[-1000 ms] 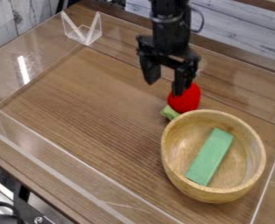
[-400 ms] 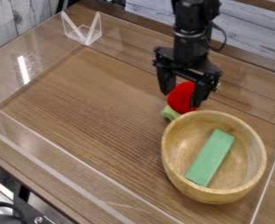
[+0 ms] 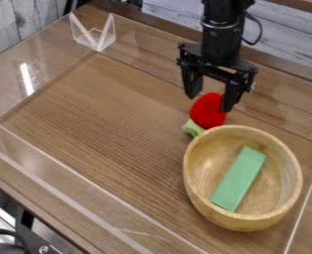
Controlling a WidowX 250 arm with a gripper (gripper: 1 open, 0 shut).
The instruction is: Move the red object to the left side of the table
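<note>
The red object (image 3: 207, 110) is a small rounded toy with a light green stub (image 3: 194, 128) at its lower left, lying on the brown wood-grain table (image 3: 105, 119) just behind the bowl's rim. My black gripper (image 3: 216, 95) hangs straight down right over it, open, with its fingers (image 3: 234, 96) spread to either side of the toy's top. Nothing is gripped. The toy's upper part is partly hidden by the fingers.
A round wooden bowl (image 3: 206, 193) with a flat green block (image 3: 238, 178) inside stands at the front right. Low clear acrylic walls (image 3: 40, 69) border the table, and a clear bracket (image 3: 92, 32) sits at the back left corner.
The open gripper has shifted to the right, from beside the red object's left to above it. The toy, bowl and block have stayed put.
</note>
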